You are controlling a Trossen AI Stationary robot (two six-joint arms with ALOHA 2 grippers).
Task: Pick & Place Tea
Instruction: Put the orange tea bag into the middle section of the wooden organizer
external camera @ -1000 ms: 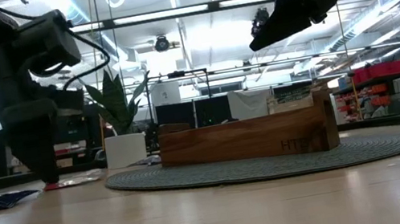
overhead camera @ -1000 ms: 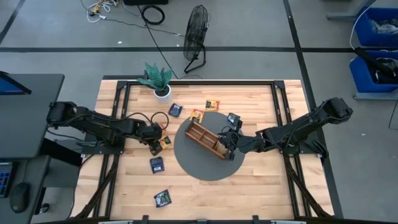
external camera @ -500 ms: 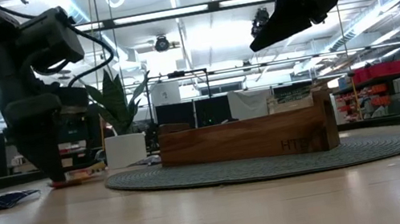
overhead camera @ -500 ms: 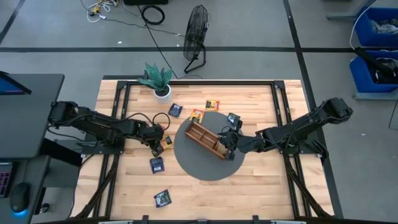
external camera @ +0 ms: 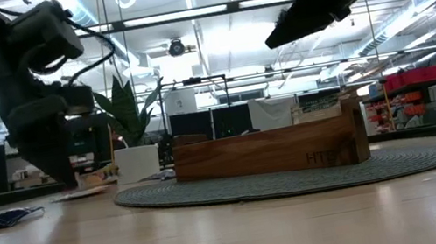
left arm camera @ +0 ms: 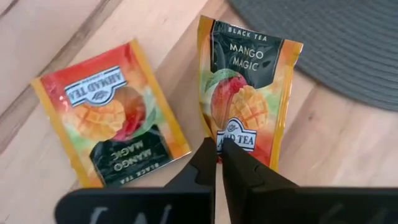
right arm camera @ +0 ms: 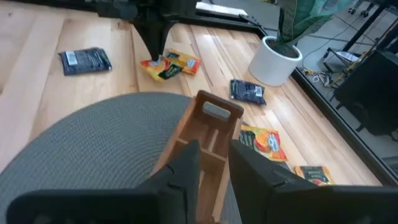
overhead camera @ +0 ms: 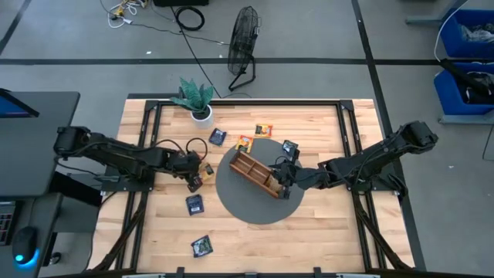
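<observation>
two dark jointed arms, black cable looped by the left arm (overhead camera: 116, 154), matte black fingers (left arm camera: 205, 168).

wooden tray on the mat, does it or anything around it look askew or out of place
The wooden tray lies diagonally on the round grey mat, not square to the table edges. Tea sachets lie scattered loose around it on the table, including two orange mango ones at different angles beside the mat. Nothing looks spilled or damaged.

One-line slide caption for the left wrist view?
Left gripper shut on the edge of a Mango Magic sachet, a second sachet lying beside it on the wooden table.
</observation>
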